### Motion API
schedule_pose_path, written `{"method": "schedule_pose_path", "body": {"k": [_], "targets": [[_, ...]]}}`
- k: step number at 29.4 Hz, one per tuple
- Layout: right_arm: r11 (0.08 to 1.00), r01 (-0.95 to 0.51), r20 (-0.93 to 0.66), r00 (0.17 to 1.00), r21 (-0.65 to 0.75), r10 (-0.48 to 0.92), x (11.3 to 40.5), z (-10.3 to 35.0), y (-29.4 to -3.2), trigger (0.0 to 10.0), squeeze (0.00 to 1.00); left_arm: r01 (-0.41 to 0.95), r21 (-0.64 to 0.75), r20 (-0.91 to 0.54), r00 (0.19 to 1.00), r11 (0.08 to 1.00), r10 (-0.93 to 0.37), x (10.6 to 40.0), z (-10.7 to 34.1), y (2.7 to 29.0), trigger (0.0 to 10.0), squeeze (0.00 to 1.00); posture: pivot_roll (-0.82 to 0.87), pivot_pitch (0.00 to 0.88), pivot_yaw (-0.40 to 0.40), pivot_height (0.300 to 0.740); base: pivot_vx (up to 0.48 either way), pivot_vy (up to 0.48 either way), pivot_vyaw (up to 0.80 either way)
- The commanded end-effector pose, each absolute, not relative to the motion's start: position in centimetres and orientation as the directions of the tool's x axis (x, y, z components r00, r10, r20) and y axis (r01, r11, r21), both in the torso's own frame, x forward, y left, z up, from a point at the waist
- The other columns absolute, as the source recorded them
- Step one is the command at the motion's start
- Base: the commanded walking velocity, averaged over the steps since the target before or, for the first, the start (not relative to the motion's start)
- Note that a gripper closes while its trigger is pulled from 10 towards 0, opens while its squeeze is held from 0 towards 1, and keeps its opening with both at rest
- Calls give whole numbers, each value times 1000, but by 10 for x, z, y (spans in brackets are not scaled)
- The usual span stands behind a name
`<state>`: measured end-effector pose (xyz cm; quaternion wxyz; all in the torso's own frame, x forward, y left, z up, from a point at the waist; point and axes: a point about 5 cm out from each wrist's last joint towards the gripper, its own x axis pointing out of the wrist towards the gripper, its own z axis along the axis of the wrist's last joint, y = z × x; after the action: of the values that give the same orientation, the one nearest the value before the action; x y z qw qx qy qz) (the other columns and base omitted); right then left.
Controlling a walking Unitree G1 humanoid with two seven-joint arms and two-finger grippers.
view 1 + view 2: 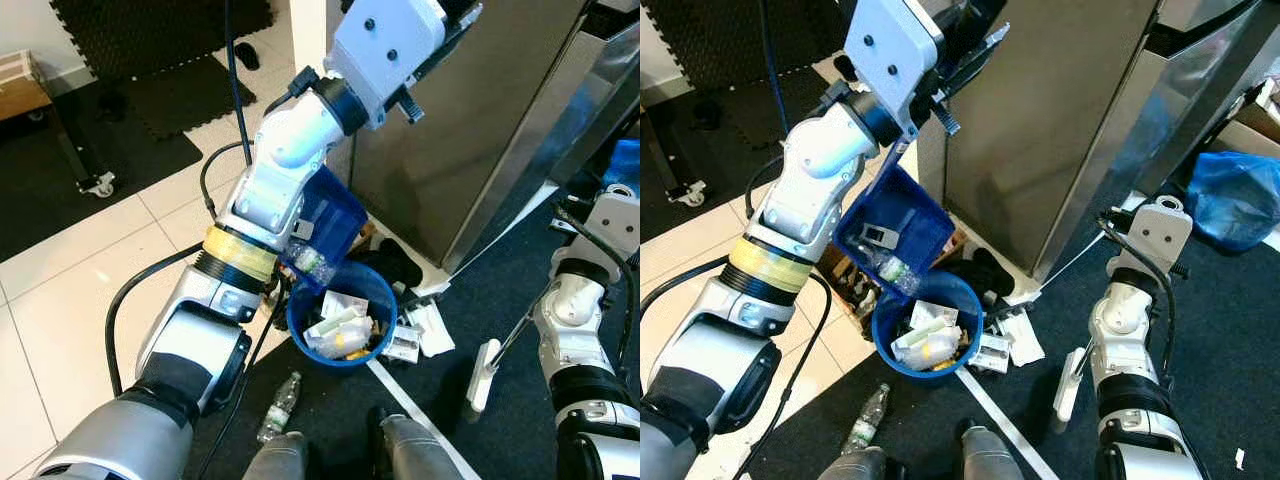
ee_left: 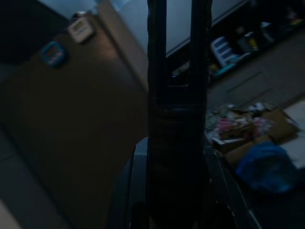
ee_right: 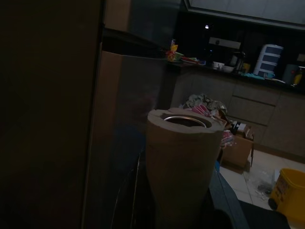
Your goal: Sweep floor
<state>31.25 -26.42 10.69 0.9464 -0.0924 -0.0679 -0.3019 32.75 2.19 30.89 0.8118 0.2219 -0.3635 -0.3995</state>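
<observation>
Blue dustpan (image 1: 890, 235) was tilted over the blue bin (image 1: 928, 325), litter spilling in; no writing legible. Left claw (image 2: 178, 71) gripped its dark handle; right claw (image 3: 183, 167) gripped the broom pole (image 3: 183, 157).

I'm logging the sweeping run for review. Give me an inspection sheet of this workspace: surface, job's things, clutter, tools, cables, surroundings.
Surface: white tile floor meeting a dark carpet.
Job's things: blue dustpan tilted over the blue bin, tipping litter into it; the bin holds paper scraps. White broom with its head on the carpet.
Clutter: plastic bottle lying beside the bin; paper scraps and a black cloth next to the bin.
Tools: left tool shut on the dustpan's dark handle; right tool shut on the broom's pole.
Cables: black cable looping beside the left arm.
Surroundings: steel cabinet, blue bag, black mat.
</observation>
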Motion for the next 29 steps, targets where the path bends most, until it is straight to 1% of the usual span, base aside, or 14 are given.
{"method": "schedule_pose_path", "body": {"k": [1, 13, 24, 26, 29], "targets": [[803, 581, 214, 808, -132, -549, 313, 111, -262, 10000, 0, 475, 700, 401, 357, 534, -844, 317, 313, 12, 10000, 0, 14, 72, 15, 740, 0, 0, 0], [804, 580, 211, 809, -131, -549, 313, 111, -261, 10000, 0, 546, 709, 329, 305, 447, -894, 304, 292, -4, 10000, 0, 18, 71, 15, 740, 0, 0, 0], [804, 580, 210, 809, -129, -549, 314, 111, -260, 10000, 0, 525, 749, 271, 315, 405, -910, 304, 284, -1, 10000, 0, 22, 69, 17, 740, 0, 0, 0], [805, 580, 210, 809, -128, -549, 314, 111, -260, 10000, 0, 494, 788, 231, 314, 366, -921, 304, 280, -2, 10000, 0, 22, 69, 16, 740, 0, 0, 0], [805, 580, 209, 809, -127, -549, 314, 111, -259, 10000, 0, 507, 780, 226, 318, 367, -921, 304, 279, -2, 10000, 0, 24, 69, 17, 740, 0, 0, 0]]}}
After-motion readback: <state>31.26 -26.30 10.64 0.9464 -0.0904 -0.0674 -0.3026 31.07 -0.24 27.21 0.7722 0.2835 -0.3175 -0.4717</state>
